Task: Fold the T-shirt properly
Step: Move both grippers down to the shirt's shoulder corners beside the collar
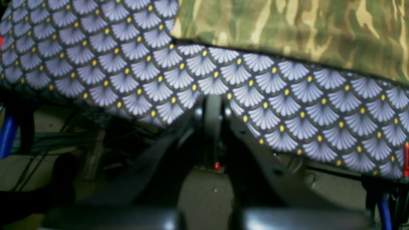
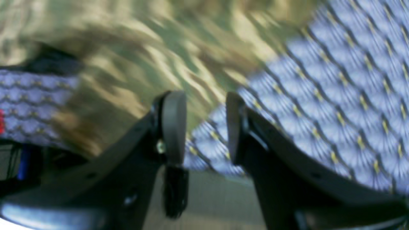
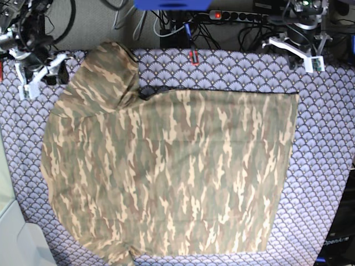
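Note:
The camouflage T-shirt (image 3: 166,172) lies spread flat over most of the purple scallop-patterned table cloth (image 3: 327,166). A dark underarm fold (image 3: 147,91) shows near its top left. My right gripper (image 2: 204,124) is open with nothing between its fingers. It hovers at the table's edge beside the T-shirt (image 2: 143,48), in a blurred view. In the base view it sits at the far left corner (image 3: 39,75), over the cloth's edge. My left gripper (image 1: 212,105) is shut and empty at the table's edge, short of the T-shirt's hem (image 1: 287,28). In the base view it is at the far right (image 3: 312,62).
Behind the table run cables and a power strip (image 3: 238,16), with a blue object (image 3: 172,4) at the top. A red clamp (image 3: 193,57) grips the cloth's far edge. A white box (image 3: 16,238) stands at the front left. Blue clamp handles (image 1: 8,135) show below.

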